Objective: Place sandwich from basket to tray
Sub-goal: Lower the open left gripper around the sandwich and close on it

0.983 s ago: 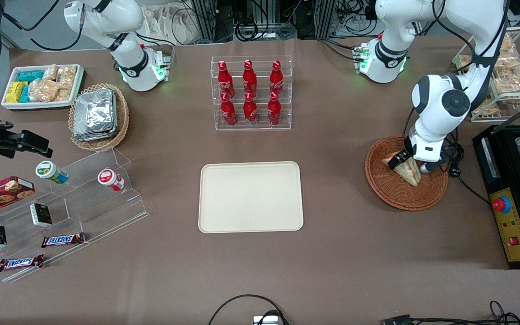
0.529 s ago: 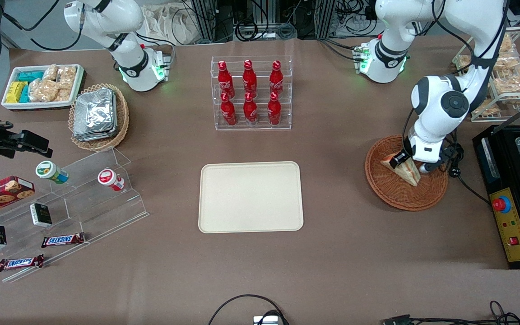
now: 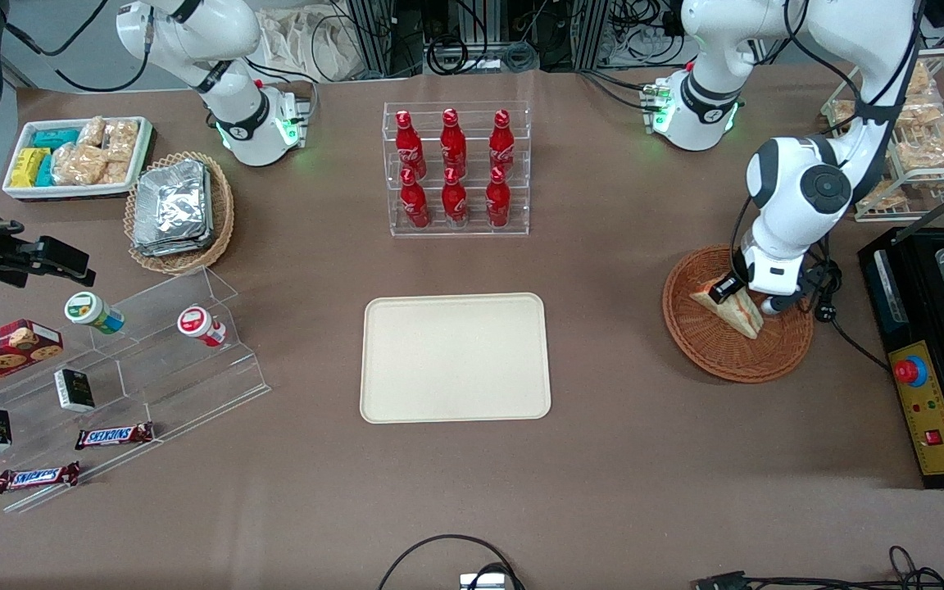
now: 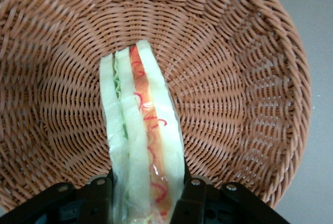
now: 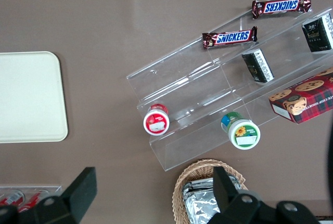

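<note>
The sandwich (image 3: pixel 732 309) (image 4: pixel 141 130), a pale bread wedge with red, orange and green filling, stands on edge over the round reddish-brown wicker basket (image 3: pixel 705 344) (image 4: pixel 239 88) toward the working arm's end of the table. My left gripper (image 3: pixel 736 297) (image 4: pixel 147 195) is down in the basket, shut on the sandwich, one black finger (image 4: pixel 191 198) pressed against each bread face. The cream rectangular tray (image 3: pixel 455 357) lies flat at the table's middle, with nothing on it.
A clear rack of red bottles (image 3: pixel 456 168) stands farther from the front camera than the tray. A black control box with a red button (image 3: pixel 923 385) sits beside the basket at the table's edge. A wire rack of bagged snacks (image 3: pixel 923 135) stands above it.
The gripper and the sandwich have stayed in about the same place within the basket. Nothing else moved either.
</note>
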Robot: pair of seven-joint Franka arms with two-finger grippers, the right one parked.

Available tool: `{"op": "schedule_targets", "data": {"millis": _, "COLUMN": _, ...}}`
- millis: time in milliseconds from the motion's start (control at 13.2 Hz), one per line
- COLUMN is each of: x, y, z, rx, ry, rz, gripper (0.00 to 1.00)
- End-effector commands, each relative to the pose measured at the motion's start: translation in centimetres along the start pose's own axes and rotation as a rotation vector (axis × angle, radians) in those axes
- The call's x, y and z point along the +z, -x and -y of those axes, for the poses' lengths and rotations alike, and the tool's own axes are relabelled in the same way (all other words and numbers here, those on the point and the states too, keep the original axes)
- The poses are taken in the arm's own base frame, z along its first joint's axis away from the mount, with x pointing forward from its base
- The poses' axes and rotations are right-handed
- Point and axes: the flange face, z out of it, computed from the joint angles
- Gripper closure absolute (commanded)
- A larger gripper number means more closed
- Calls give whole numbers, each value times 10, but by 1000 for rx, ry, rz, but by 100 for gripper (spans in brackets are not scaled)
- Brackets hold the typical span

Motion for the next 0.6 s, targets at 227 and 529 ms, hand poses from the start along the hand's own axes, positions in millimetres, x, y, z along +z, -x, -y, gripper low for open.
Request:
{"op": "schedule_targets", "data": {"millis": 227, "x": -56, "y": -1, "z": -4, "rx": 193, "ry": 3, "rz": -37, "gripper": 58}}
{"op": "schedule_targets", "data": {"millis": 529, "x": -92, "y": 10, "z": -34, "rx": 288, "ry": -3, "rz": -43, "gripper": 60}}
